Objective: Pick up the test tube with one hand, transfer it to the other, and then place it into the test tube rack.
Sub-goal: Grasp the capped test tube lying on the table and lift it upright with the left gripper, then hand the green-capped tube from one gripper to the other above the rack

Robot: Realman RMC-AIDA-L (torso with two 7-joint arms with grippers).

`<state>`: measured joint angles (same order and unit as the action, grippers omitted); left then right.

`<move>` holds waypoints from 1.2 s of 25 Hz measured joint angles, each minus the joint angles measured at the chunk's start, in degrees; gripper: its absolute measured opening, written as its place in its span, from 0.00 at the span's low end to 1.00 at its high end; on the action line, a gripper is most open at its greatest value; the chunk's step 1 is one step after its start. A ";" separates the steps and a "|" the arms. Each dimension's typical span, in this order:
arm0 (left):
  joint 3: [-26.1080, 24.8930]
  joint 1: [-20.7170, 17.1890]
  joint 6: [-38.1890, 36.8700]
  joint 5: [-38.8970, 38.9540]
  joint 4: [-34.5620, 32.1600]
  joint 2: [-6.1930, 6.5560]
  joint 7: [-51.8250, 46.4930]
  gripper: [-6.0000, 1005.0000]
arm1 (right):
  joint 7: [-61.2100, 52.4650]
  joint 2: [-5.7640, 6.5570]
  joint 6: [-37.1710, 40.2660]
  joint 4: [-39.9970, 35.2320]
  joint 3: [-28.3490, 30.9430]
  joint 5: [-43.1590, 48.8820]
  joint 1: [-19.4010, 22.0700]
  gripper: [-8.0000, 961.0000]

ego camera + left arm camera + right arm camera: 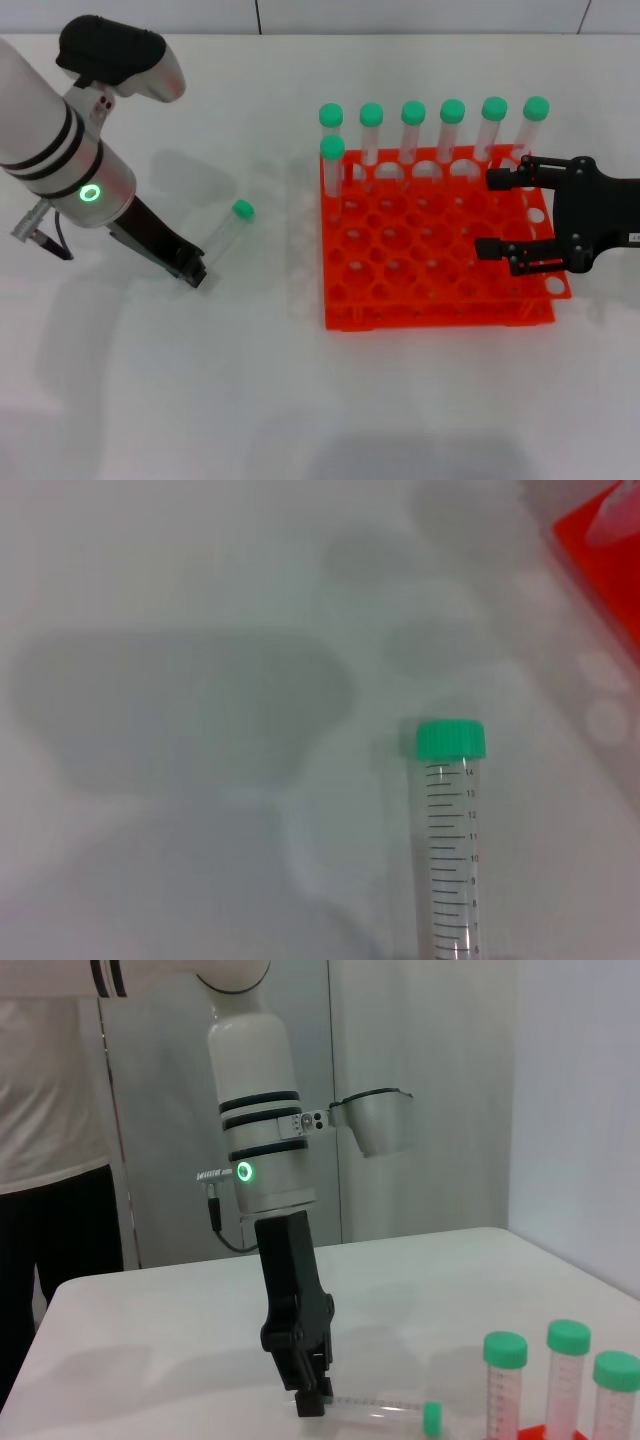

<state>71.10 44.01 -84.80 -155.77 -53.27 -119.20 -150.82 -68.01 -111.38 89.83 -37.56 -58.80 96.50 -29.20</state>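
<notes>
Fingertips of the left gripper (192,272) sit low on the white table (200,400), right at the bottom end of the test tube (226,232); whether the fingers have closed on the tube or merely flank it I cannot tell from any view; the tube lies on its side on the table, green cap pointing away from the gripper and towards the test tube rack (440,300), well apart from it; in the left wrist view the tube (448,845) shows its printed graduations and its cap, with a corner of the rack (602,565) at the frame's edge; from the right wrist view the left gripper (310,1400) comes down steeply from the silver-white arm (258,1110) with its green ring, tips touching the table at the tube (385,1412); the right gripper (505,215) hovers over the rack's right side, its jaws spread wide with nothing between them; seven capped tubes (412,130) stand in the rack, six along the far row and one just in front at the left corner; a person in a white top (45,1070) stands behind the table.
</notes>
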 joint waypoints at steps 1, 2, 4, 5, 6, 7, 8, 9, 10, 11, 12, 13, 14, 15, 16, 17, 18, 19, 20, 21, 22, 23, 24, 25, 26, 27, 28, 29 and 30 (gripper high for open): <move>0.01 -0.03 0.11 0.28 -0.18 -0.02 0.22 0.20 | 0.00 0.01 0.01 0.01 0.01 -0.01 0.04 0.88; -0.01 -0.09 0.25 0.73 -0.50 -0.04 0.56 0.20 | 0.00 0.02 0.03 0.01 0.02 -0.02 0.11 0.88; -0.18 -0.49 0.42 1.72 -2.06 -0.06 1.34 0.19 | 0.00 0.08 0.10 -0.01 0.05 -0.20 0.50 0.88; -0.27 -1.05 0.49 2.61 -3.80 -0.06 1.96 0.19 | -0.01 0.10 0.14 -0.05 0.08 -0.32 0.65 0.88; -0.30 -1.98 0.50 3.55 -6.36 -0.06 2.80 0.19 | -0.02 0.12 0.18 -0.07 0.10 -0.40 0.78 0.88; -0.29 -3.08 0.51 4.65 -8.95 -0.06 3.81 0.19 | -0.04 0.14 0.20 -0.08 0.10 -0.47 0.84 0.88; -0.29 -3.94 0.52 5.60 -10.89 -0.06 4.68 0.19 | -0.06 0.14 0.25 -0.11 0.12 -0.52 0.91 0.88; -0.31 -5.26 0.62 7.01 -13.74 -0.06 6.10 0.19 | -0.08 0.09 0.28 -0.14 0.12 -0.55 0.94 0.88; -0.35 -6.58 0.91 8.36 -16.35 -0.06 7.46 0.19 | -0.08 0.07 0.31 -0.16 0.12 -0.57 0.96 0.88; -0.45 -7.71 1.72 9.85 -18.59 -0.05 8.84 0.19 | -0.10 0.03 0.35 -0.19 0.12 -0.61 1.01 0.88; -0.52 -9.25 3.16 11.55 -20.86 -0.05 10.85 0.19 | -0.14 0.01 0.39 -0.24 0.12 -0.64 1.04 0.88; -0.60 -10.39 4.67 13.12 -22.59 -0.04 12.50 0.19 | -0.18 -0.01 0.41 -0.26 0.15 -0.67 1.08 0.88; -0.72 -11.89 7.20 15.22 -24.17 -0.04 14.53 0.19 | -0.22 -0.03 0.43 -0.28 0.27 -0.68 1.11 0.88; -0.87 -12.44 8.27 16.50 -24.55 -0.03 15.64 0.19 | -0.25 -0.10 0.48 -0.29 0.49 -0.70 1.17 0.88; -1.06 -13.30 9.80 18.33 -24.94 -0.03 17.45 0.19 | -0.25 -0.17 0.53 -0.29 0.66 -0.71 1.20 0.88; -1.25 -13.92 11.05 20.44 -25.11 -0.03 19.61 0.19 | -0.25 -0.23 0.57 -0.31 0.80 -0.72 1.23 0.88; -1.39 -14.45 11.90 22.21 -25.08 -0.04 21.47 0.19 | -0.25 -0.40 0.60 -0.31 0.83 -0.75 1.23 0.88; -1.84 -15.07 12.89 25.46 -24.76 -0.03 24.67 0.19 | -0.24 -0.54 0.62 -0.32 0.84 -0.77 1.21 0.88; -2.51 -15.25 13.23 28.86 -23.94 0.03 28.18 0.19 | -0.23 -0.68 0.62 -0.34 0.85 -0.77 1.17 0.88; -3.09 -15.28 13.28 31.45 -23.03 0.09 30.67 0.19 | -0.23 -0.81 0.62 -0.36 0.86 -0.77 1.08 0.88; -3.84 -15.01 13.00 34.49 -21.63 0.23 33.96 0.19 | -0.22 -0.92 0.62 -0.39 0.87 -0.79 0.98 0.87; -4.21 -14.75 12.83 35.95 -20.77 0.28 35.50 0.19 | -0.21 -1.06 0.62 -0.46 0.89 -0.89 0.90 0.87; -5.00 -14.04 12.27 39.63 -18.41 0.44 39.19 0.19 | -0.18 -1.16 0.62 -0.51 0.91 -1.06 0.88 0.87; -5.97 -13.08 11.53 42.80 -15.87 0.72 42.29 0.19 | -0.13 -1.29 0.62 -0.58 0.97 -1.25 0.85 0.87; -6.94 -11.93 10.62 45.30 -13.01 1.09 44.57 0.19 | -0.05 -1.58 0.61 -0.74 1.22 -1.58 0.85 0.87; -8.08 -10.67 9.41 47.21 -10.04 1.63 46.54 0.19 | -0.03 -1.74 0.61 -0.85 1.38 -1.76 0.84 0.87; -9.40 -8.91 7.66 49.04 -6.24 2.44 48.81 0.19 | 0.00 -1.99 0.61 -0.98 1.51 -1.95 0.81 0.87; -10.70 -7.16 6.10 50.54 -2.50 3.22 50.79 0.19 | 0.01 -2.15 0.61 -1.24 1.55 -2.10 0.78 0.87; -12.73 -4.64 3.76 51.88 3.01 4.51 53.78 0.19 | 0.01 -2.33 0.61 -1.43 1.56 -2.20 0.73 0.87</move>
<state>58.36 39.37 -81.04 -103.89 -50.26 -114.69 -97.05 -68.00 -113.71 90.44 -39.00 -57.24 94.30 -28.48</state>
